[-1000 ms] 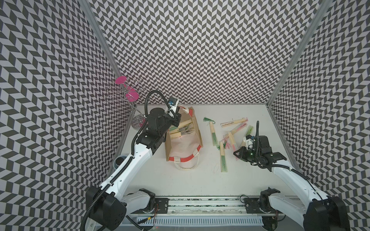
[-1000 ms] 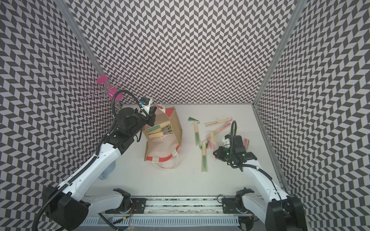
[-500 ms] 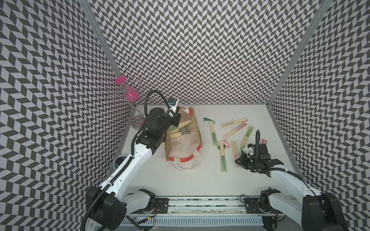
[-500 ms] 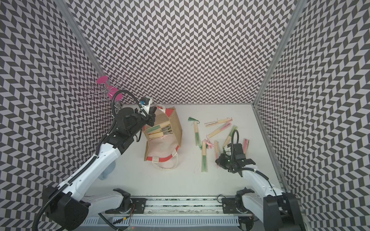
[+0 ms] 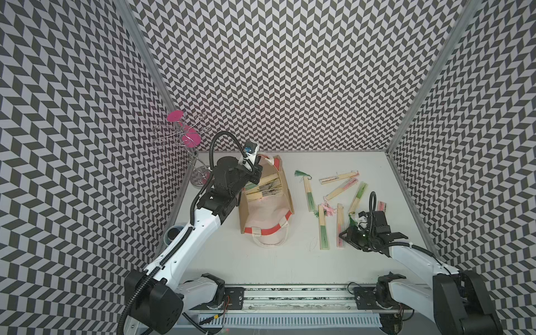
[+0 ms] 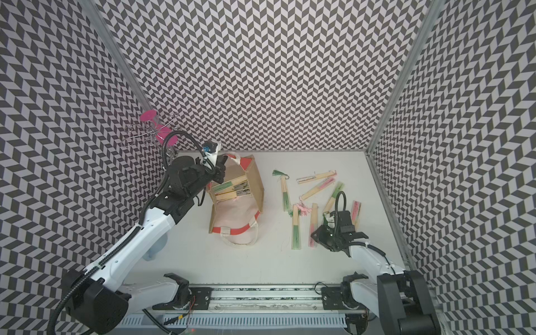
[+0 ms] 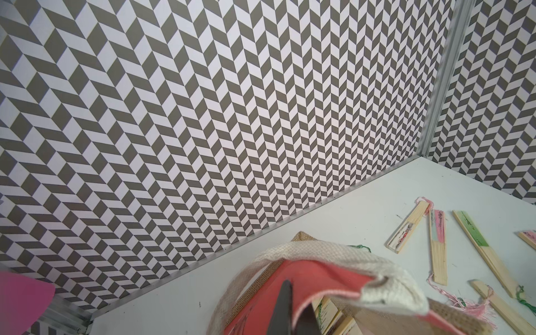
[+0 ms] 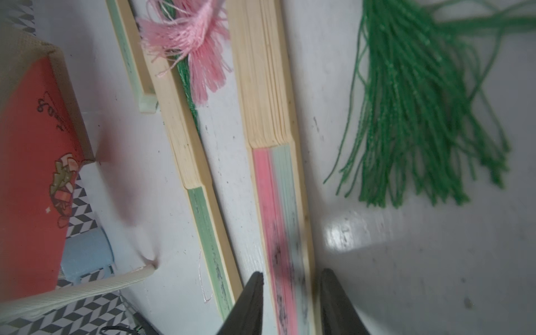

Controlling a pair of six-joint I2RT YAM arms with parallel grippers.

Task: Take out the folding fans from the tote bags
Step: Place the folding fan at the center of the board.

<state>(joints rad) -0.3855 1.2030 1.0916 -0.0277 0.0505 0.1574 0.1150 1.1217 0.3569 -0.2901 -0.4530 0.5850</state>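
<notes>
Right arm lowered, tool parted astride fan

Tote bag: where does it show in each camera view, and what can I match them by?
In a top view: tote bag left of centre, mouth open.
In a top view: the same, left of centre.
Left wrist: close up, red trim and white handle.
Right wrist: red side panel at the frame's edge.
Shared landmark: pink tassel, in all four.
</notes>
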